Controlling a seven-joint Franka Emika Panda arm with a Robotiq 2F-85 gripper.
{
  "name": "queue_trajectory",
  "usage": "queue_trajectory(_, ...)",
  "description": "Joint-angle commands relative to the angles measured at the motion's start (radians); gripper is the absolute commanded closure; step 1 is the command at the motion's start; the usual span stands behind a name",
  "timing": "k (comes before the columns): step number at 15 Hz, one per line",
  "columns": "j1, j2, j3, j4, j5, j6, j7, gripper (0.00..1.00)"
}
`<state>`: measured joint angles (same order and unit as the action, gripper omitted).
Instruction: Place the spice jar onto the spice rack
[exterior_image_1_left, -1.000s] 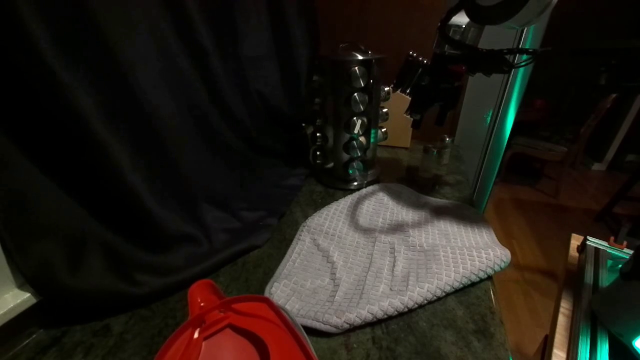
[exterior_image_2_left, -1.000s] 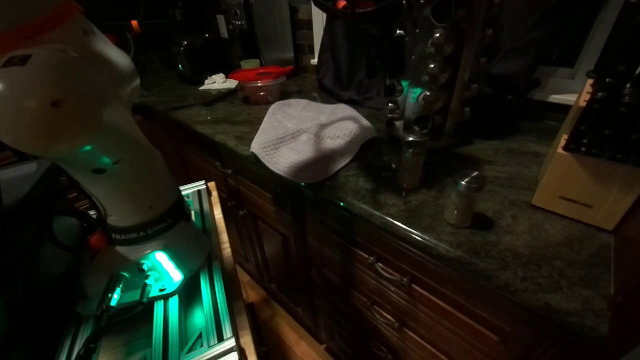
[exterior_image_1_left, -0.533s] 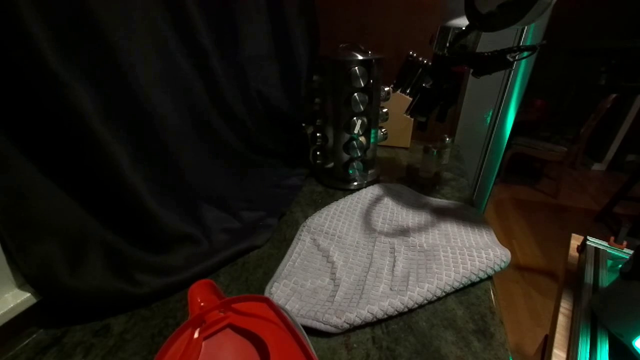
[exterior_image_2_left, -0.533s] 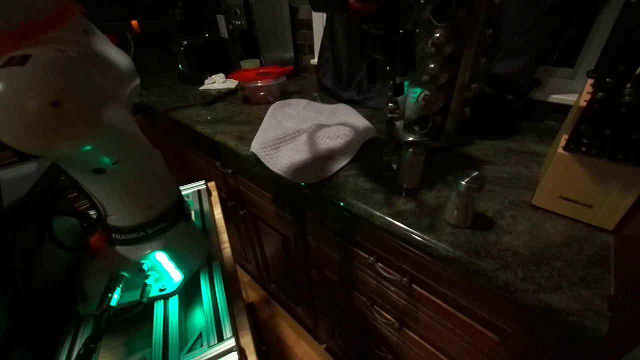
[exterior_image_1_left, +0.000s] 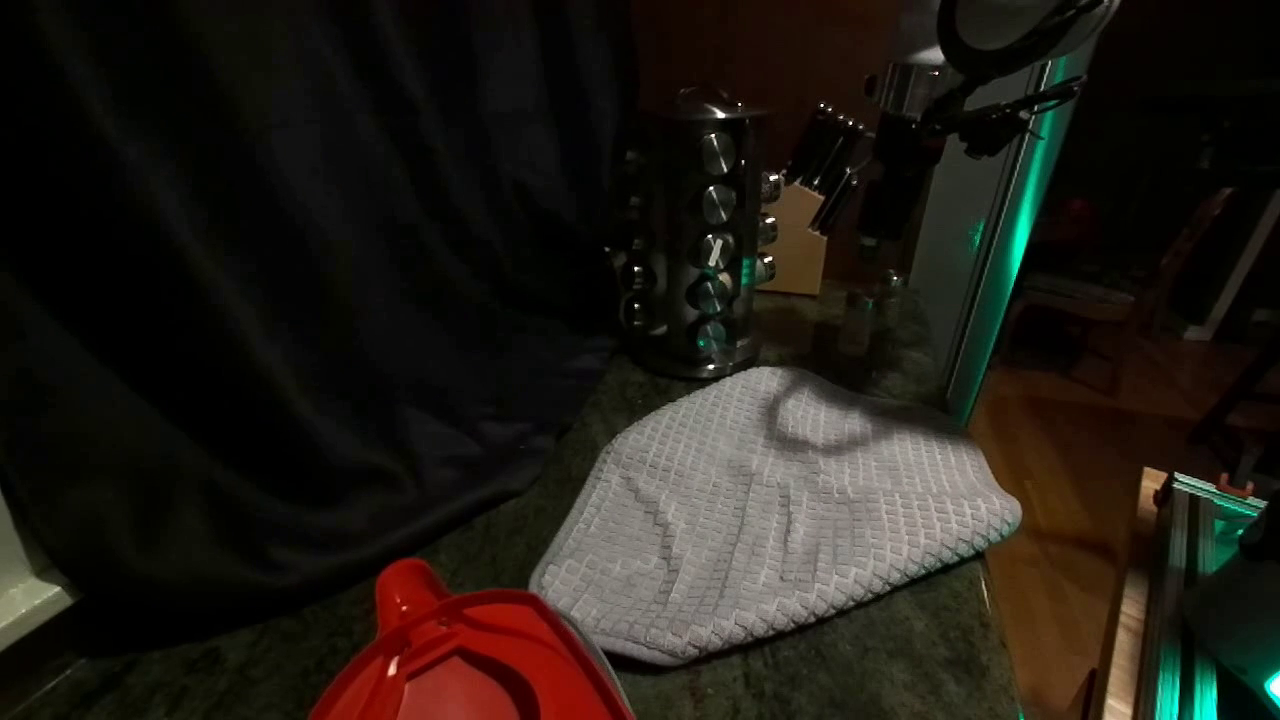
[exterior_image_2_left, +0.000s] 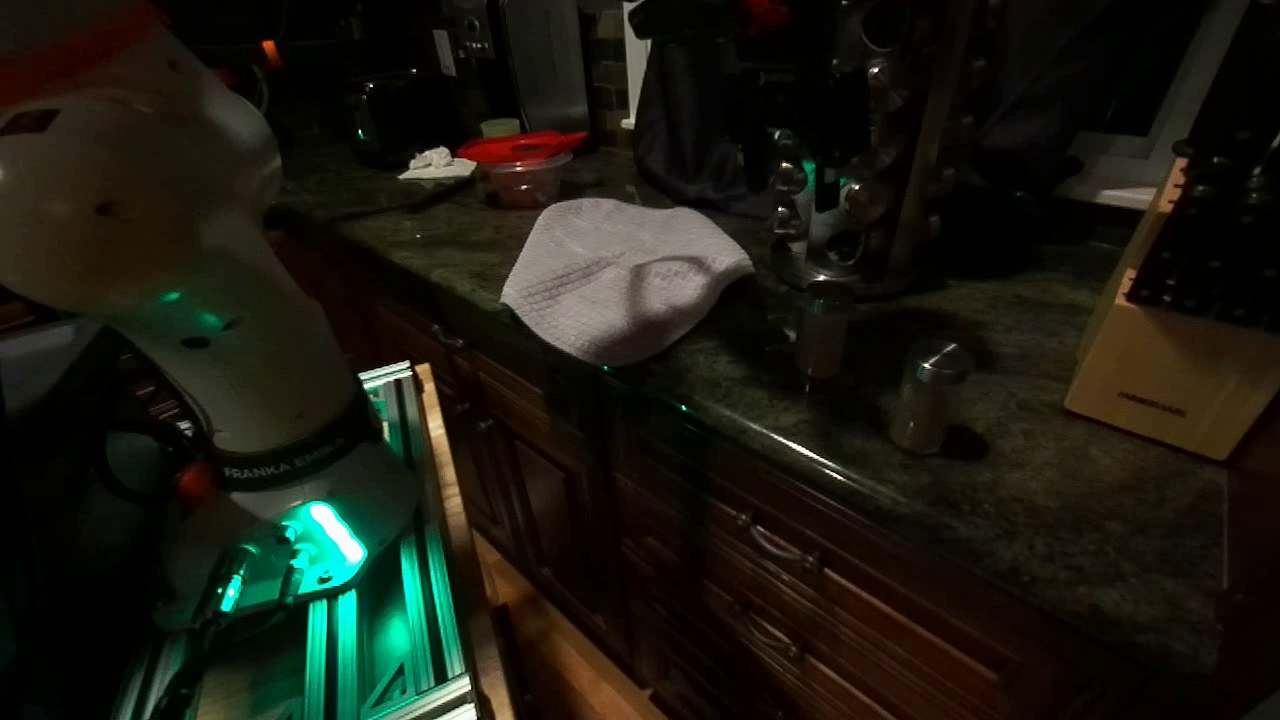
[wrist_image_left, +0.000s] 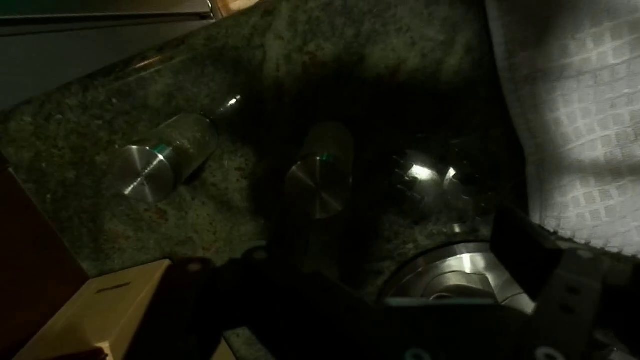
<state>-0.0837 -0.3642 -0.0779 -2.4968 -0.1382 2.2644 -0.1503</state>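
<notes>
The hand (wrist_image_left: 385, 245) is spread wide above the table (exterior_image_2_left: 1050, 480). A jar (exterior_image_2_left: 823, 335) stands there near the rack (exterior_image_1_left: 682, 230), and a second jar (exterior_image_2_left: 924, 410) stands closer to the knife block (exterior_image_2_left: 1150, 390); I can't tell which one is meant. A grey cloth (exterior_image_1_left: 770, 510) lies by the rack.

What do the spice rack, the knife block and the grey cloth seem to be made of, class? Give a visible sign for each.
Spice rack: probably polished metal; its round base throws bright highlights in the wrist view.
Knife block: likely wood, smooth and pale tan, though no grain is clear.
Grey cloth: soft, matte textile, perhaps microfibre, with a raised grid and creases.
</notes>
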Motion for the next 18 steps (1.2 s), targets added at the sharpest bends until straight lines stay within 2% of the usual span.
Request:
queue_trajectory(1,0.001,0.033,-0.039,-0.012,0.027,0.020,-0.043,0.00)
queue_trajectory(4,-0.008,0.062,-0.062,-0.014,0.046,0.037,-0.030,0.00)
queue_trajectory(9,-0.009,0.116,-0.101,-0.007,0.144,0.093,-0.043,0.00)
queue_trajectory(12,-0.006,0.154,-0.105,-0.002,0.193,0.096,-0.055,0.00)
queue_trajectory(18,-0.015,0.216,-0.092,0.007,0.194,0.148,-0.039,0.00)
